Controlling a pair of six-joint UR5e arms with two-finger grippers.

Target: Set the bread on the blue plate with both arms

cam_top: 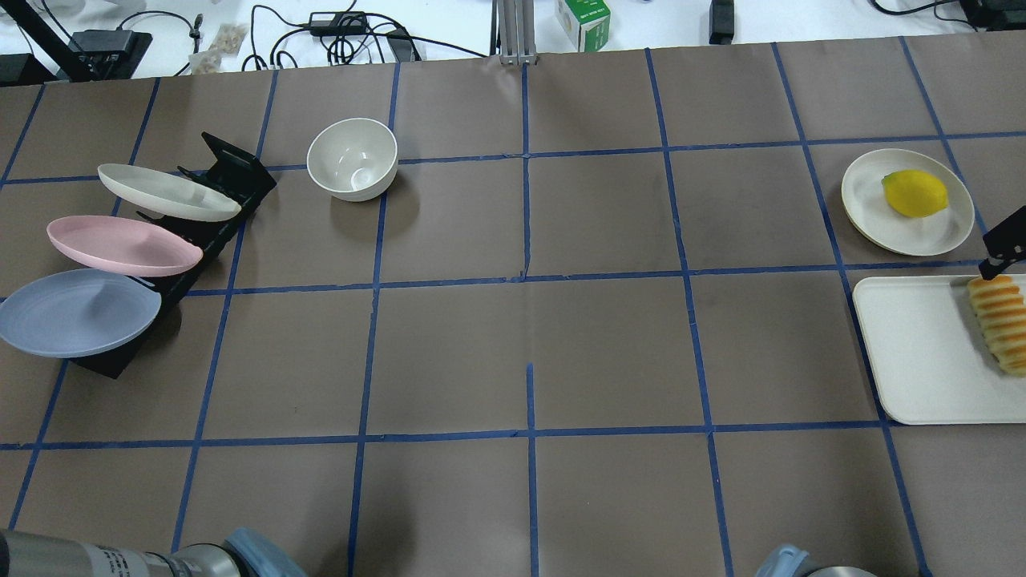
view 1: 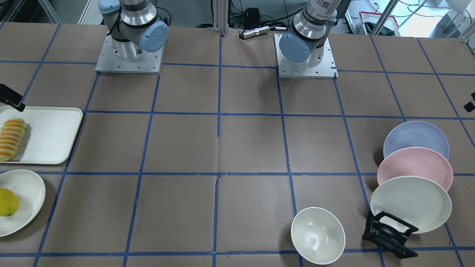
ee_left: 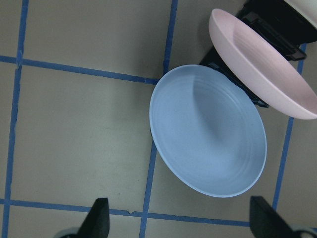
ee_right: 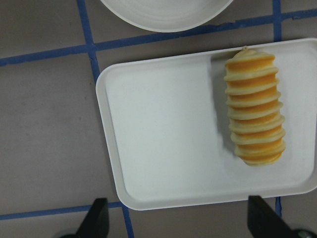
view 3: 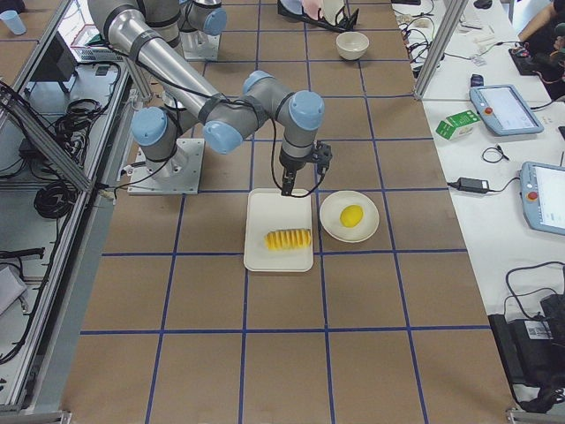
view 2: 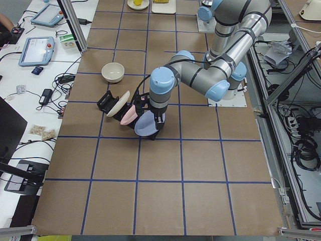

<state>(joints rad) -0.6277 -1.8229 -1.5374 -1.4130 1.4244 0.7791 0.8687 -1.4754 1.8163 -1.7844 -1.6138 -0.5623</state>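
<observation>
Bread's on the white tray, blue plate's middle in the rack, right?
No. The bread is on the white tray, but the blue plate is at the end of the rack; the pink plate is the middle one, per the overhead view.

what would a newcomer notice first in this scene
Most striking is the fan of three tilted plates in a black rack on the robot's left: cream-white plate, pink plate, and the blue plate nearest the robot. On its right, the striped bread lies on a white tray, beside a lemon on a cream dish. Each open gripper hangs over one end: left gripper above the blue plate, right gripper above the tray.
</observation>
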